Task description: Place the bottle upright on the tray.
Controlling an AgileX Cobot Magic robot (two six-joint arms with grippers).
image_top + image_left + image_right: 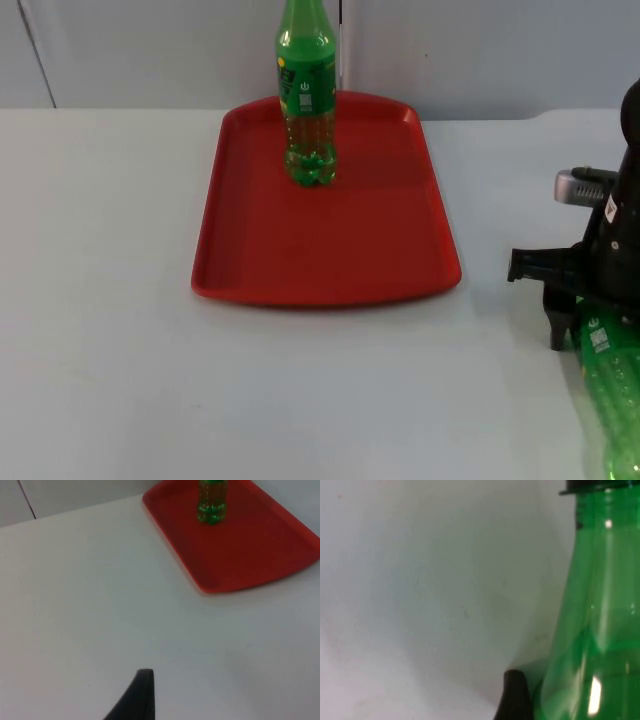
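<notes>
Lies on its side, second green bottle (615, 400), near the tabletop's right front corner, long axis running front to back, neck toward the right gripper (560, 325) just behind it; jaw state impossible to tell. Stands upright already, another bottle (307, 90), on the red tray (330, 250). Waits, left gripper (135, 700).

I see the tray (330, 260) sitting in the middle of the desk (100, 350), near the wall at the back, and one bottle (307, 95) stands upright on the tray's back part. A second bottle (615, 385) lies on its side on the desk, well off to the right of the tray and closer to the front. My right pincer (560, 335) is down at that lying bottle's neck end, and my left pincer (135, 700) waits over the desk, well apart from the tray.
</notes>
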